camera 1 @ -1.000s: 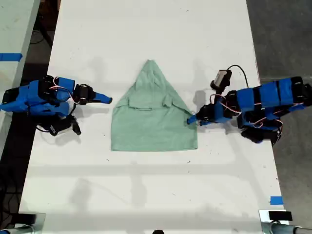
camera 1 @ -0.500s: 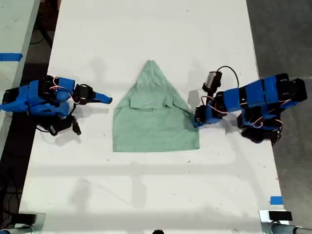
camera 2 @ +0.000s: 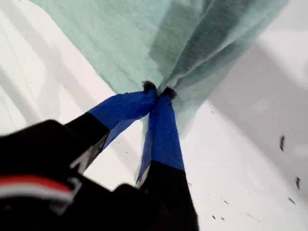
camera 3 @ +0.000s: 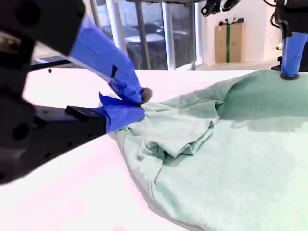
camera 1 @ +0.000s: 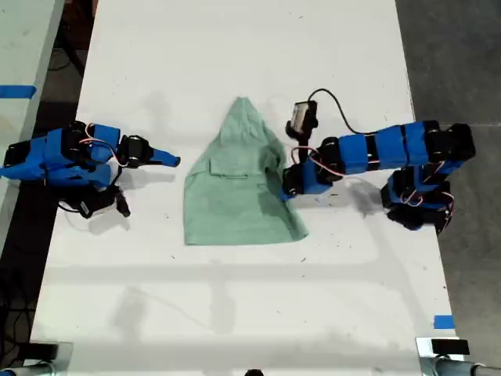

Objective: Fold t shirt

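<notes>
The exterior view shows the t shirt (camera 1: pixel 235 192) lying mid-table (camera 1: pixel 235 313), its long axis running from the straight hem nearest the view's bottom edge to a pointed tip aimed at the view's top edge. My first gripper (camera 1: pixel 286 190) reaches in from the exterior view's right, its jaws pinched tight on the garment's edge, with that side lifted and drawn over the body, hiding the cloth beneath. In the first wrist view the blue fingertips (camera 2: pixel 161 103) meet on bunched fabric. My second gripper (camera 3: pixel 139 103), at the exterior view's left and clear of the cloth, has its jaws closed on nothing. A brown box (camera 3: pixel 227 44) stands beyond the table, its markings unreadable.
</notes>
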Robot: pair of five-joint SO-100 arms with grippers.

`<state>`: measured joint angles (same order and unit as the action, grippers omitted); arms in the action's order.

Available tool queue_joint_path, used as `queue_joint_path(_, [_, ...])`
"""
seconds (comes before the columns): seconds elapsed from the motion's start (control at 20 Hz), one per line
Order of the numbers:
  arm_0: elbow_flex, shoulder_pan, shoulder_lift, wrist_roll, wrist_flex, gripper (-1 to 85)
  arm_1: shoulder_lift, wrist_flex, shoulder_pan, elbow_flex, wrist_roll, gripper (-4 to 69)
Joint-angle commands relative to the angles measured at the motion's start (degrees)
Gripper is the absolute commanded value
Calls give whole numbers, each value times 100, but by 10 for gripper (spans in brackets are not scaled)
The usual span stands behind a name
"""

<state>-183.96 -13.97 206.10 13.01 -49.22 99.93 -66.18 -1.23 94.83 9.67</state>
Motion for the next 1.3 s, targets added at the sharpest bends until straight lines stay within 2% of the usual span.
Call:
queue_joint_path(0.0, [9, 70, 44, 26, -18, -2, -615, 404, 132, -1230, 431, -9])
queue_joint_path(0.25, [9, 88, 44, 35, -18, -2, -2153, 650, -141, -2681, 519, -9])
queue_joint_path(0.35, [9, 97, 44, 35, -18, -2, -2487, 721, -193, -2988, 562, 80])
queue_joint_path(0.4, [9, 97, 44, 44, -18, -2, -2505, 606, -193, -3050, 554, 149])
queue_joint_path(0.55, [9, 105, 44, 44, -18, -2, -1784, -369, -255, -2777, 404, 156])
queue_joint_path(0.6, [9, 114, 44, 44, -18, -2, -1301, -677, -316, -2373, 316, 150])
queue_joint_path(0.65, [9, 114, 44, 44, -18, -2, -694, -765, -352, -1679, 272, 107])
queue_joint_path(0.7, [9, 114, 44, 44, -18, -2, 9, -765, -387, -809, 185, -15])
queue_joint_path(0.75, [9, 114, 44, 53, -18, -2, 809, -642, -396, 220, 70, -13])
queue_joint_path(0.95, [9, 105, 44, 35, -9, -2, 4509, 527, -272, 4482, -167, -12])
queue_joint_path(1.1, [9, 105, 44, 26, -9, -2, 7884, 844, -229, 7682, -721, -11])
queue_joint_path(1.15, [9, 105, 44, 26, -9, -2, 9773, 79, -176, 8244, -756, -10])
queue_joint_path(1.2, [0, 97, 44, 18, -9, -2, 10081, -650, -281, 8095, -949, -10])
queue_joint_path(1.25, [0, 88, 44, 18, 0, -2, 10072, -536, -325, 8191, -949, -10])
